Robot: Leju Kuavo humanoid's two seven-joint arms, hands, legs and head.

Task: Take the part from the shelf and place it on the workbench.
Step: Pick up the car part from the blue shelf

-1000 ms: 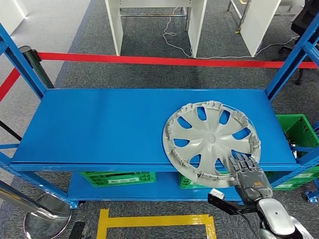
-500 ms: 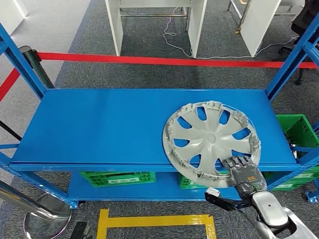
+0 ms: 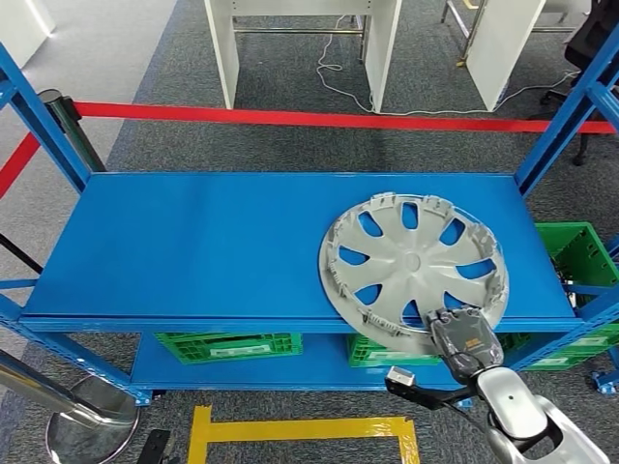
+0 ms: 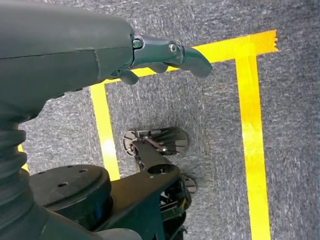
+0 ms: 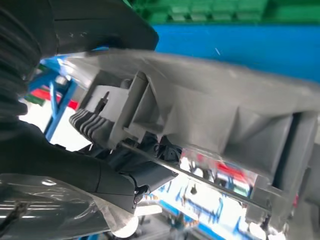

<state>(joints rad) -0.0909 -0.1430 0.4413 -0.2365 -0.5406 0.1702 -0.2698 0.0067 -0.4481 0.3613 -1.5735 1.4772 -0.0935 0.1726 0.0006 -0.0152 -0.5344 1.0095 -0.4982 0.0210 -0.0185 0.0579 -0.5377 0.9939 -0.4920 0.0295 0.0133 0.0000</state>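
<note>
- Since the earlier head frames, the wheel cover (image 3: 414, 270) has turned on the shelf: its spoke pattern sits at a different angle and the disc lies slightly further right. The right hand (image 3: 465, 338) has shifted slightly left along the near rim.
- Position: the wheel cover lies on the blue shelf (image 3: 190, 246), at its right half, with the near rim projecting past the front edge.
- Orientation: the part is round, so it has no long axis. It lies nearly flat, ribbed inner face up; whether the near rim is lifted off the shelf cannot be told.
- Right hand: grips the near rim, fingers on top in the head view.
- Right wrist view: shows the wheel cover (image 5: 211, 115) edge-on, with clip tabs and ribs along the rim, and dark fingers (image 5: 132, 162) curled over its upper face, with the thumb beneath. The head view does not show this underside contact.
- Left hand (image 4: 124, 47): hangs over grey carpet with yellow floor tape (image 4: 251, 125). One dark finger extends straight; the state of the other fingers cannot be told.
- Green crates (image 3: 227, 345) stand on the lower shelf level.
</note>
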